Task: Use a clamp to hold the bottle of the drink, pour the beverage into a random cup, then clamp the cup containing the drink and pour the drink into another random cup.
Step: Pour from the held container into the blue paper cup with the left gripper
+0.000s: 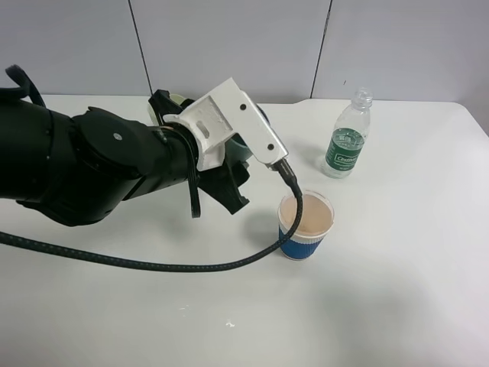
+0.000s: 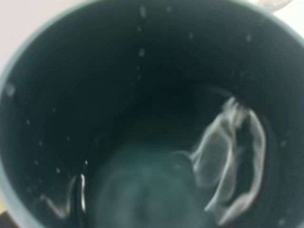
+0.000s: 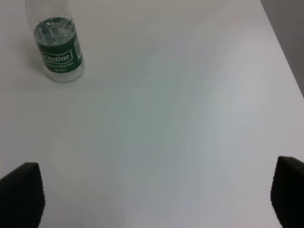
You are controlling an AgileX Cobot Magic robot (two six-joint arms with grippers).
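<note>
Teal tumbler point(image 2: 142, 71), blurred dark inside close-up; overhead, mostly hidden behind arm point(image 1: 92, 164)

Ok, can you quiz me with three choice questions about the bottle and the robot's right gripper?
1. Where is the bottle? A. in a gripper B. standing on the table beyond the blue-sleeved cup C. inside a cup
2. What colour is the bottle's label? A. red B. yellow C. dark green
3. How is the right gripper? A. open, empty B. shut on the bottle C. shut on a cup
Answers: 1 B, it stands upright alone; 2 C, both views show green; 3 A, its fingertips sit far apart with only table between.
</note>
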